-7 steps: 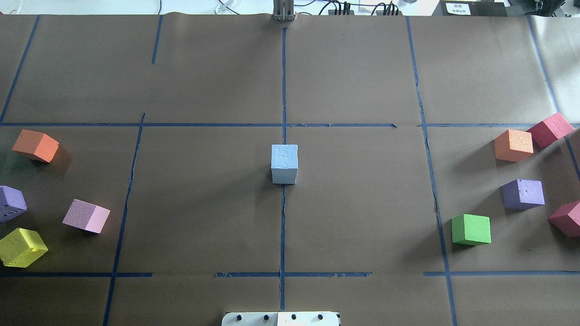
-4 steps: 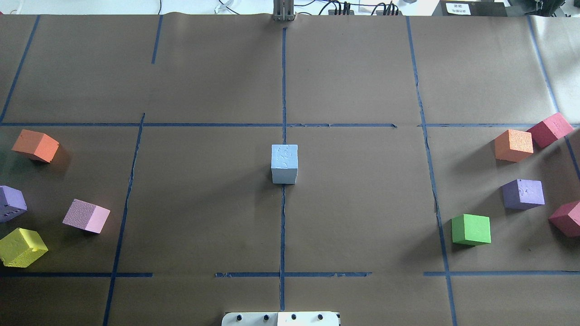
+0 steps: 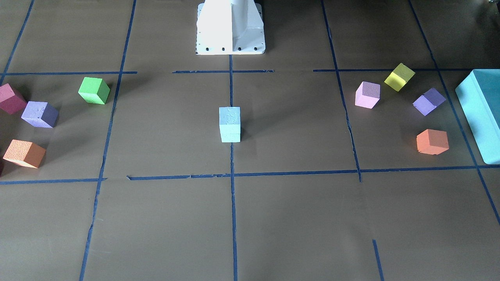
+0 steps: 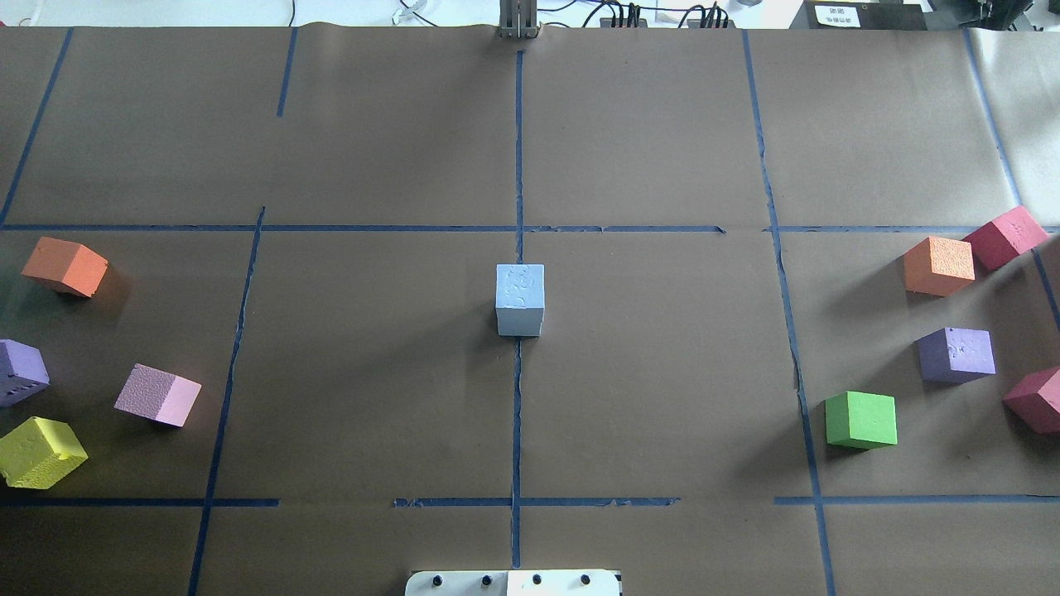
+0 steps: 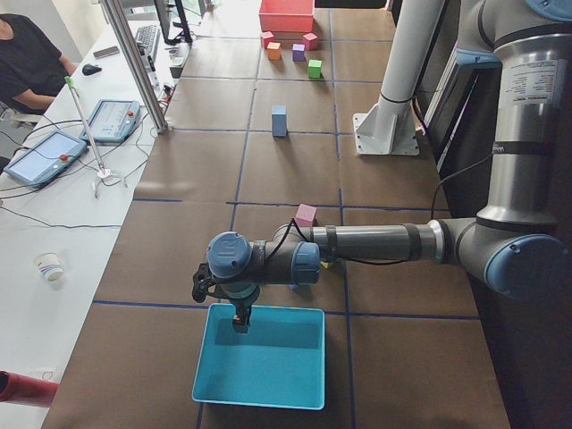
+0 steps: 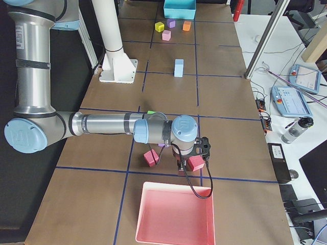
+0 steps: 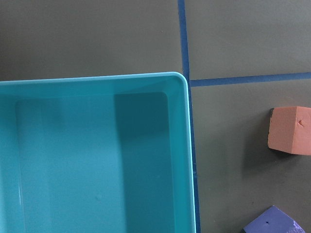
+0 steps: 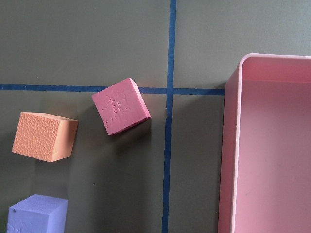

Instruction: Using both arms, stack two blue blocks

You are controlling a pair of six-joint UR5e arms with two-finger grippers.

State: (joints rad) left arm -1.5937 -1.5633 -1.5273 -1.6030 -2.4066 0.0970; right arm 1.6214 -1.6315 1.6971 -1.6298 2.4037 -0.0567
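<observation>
The two blue blocks stand stacked in the middle of the table, on the centre tape line. The upper blue block (image 3: 229, 116) sits squarely on the lower blue block (image 3: 230, 138), and their sides line up. Nothing touches the stack.

The left arm (image 5: 375, 243) reaches out to the table's left end. The left fingers (image 5: 239, 319) hang over the near rim of the teal box (image 5: 268, 366), and I cannot tell whether they are spread or closed. The left wrist view shows only the box corner, an orange cube (image 7: 290, 129) and a purple cube (image 7: 272, 222).

The right arm (image 6: 102, 124) stretches to the table's right end. The right fingers (image 6: 180, 165) hang near a red cube (image 6: 195, 163), just before the pink tray (image 6: 173, 217). Their state cannot be told either.

A pink cube (image 4: 157, 395) and a yellow cube (image 4: 40, 451) lie toward the left edge, and a green cube (image 4: 861, 420) lies toward the right edge. All three are well apart from the stack.
</observation>
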